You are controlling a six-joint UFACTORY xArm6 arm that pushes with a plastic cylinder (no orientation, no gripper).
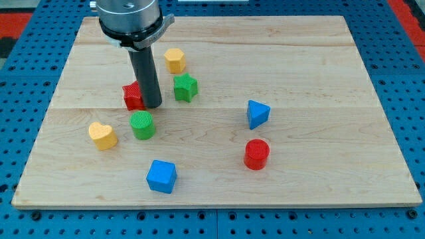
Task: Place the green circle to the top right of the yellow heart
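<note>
Green circle point(142, 125) sits on the wooden board point(319, 60), left of centre. Using it as the landmark for everything else.

Yellow heart point(103, 135): just to the circle's left and slightly toward the view's bottom. Close, small gap between them, not touching. So the circle already lies right of the heart and a bit higher in the view.

My tip point(152, 106): just above the circle, a touch to its right. Rod comes down from the view's top, its end resting near the circle's upper edge. I can't tell if it actually touches the circle; looks like a thin gap at most. No fingers on this rig, so nothing is clenched or released: it's a bare rod, grasping nothing.

Red block point(133, 96): above the circle, slightly left, right against the rod's left side. Rod hides part of it, so shape is unclear.

Green star point(186, 87): above and to the right of the circle, just right of the rod, apart from it.

Yellow block point(174, 60): further up from the circle and to the right, above the star. Roughly hexagonal.

Blue cube point(161, 176): below the circle, slightly right, near the board's bottom edge.

Red cylinder point(256, 154): well to the circle's right, a bit lower.

Blue triangle point(257, 114): well to the circle's right, slightly higher, above the red cylinder.

Board rests on a blue perforated table point(398, 26).
</note>
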